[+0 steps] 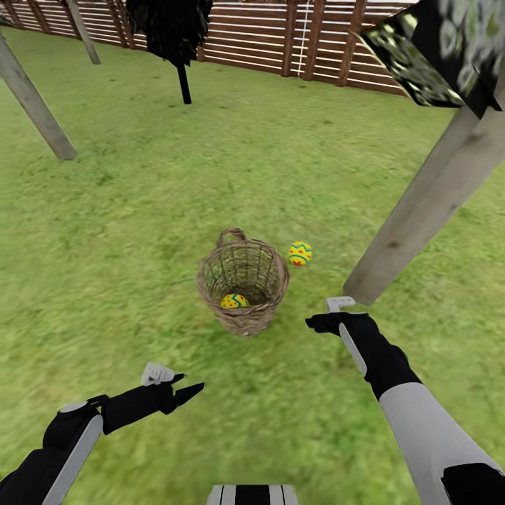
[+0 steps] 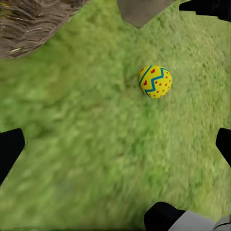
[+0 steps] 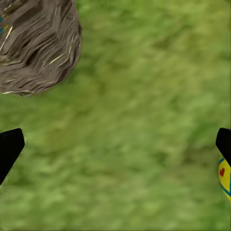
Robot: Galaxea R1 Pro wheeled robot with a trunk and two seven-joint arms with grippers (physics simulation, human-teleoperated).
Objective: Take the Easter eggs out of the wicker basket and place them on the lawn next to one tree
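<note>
At frame centre, the round brown woven-twig basket [image 1: 243, 286] holds one yellow zigzag-banded egg [image 1: 233, 301]. Both grippers, left [image 1: 188, 390] and right [image 1: 320, 322], hang empty, fingers wide; descend vertically, clearing the rim.

The lawn [image 1: 140, 210] carries the wicker basket [image 1: 243, 280] and, seemingly just beside it, one egg [image 1: 300, 252], with another by the right arm.

Head view high, downward over lawn [image 1: 140, 210]; both wrist views low, sharing wicker basket [image 1: 242, 284] edge.
</note>
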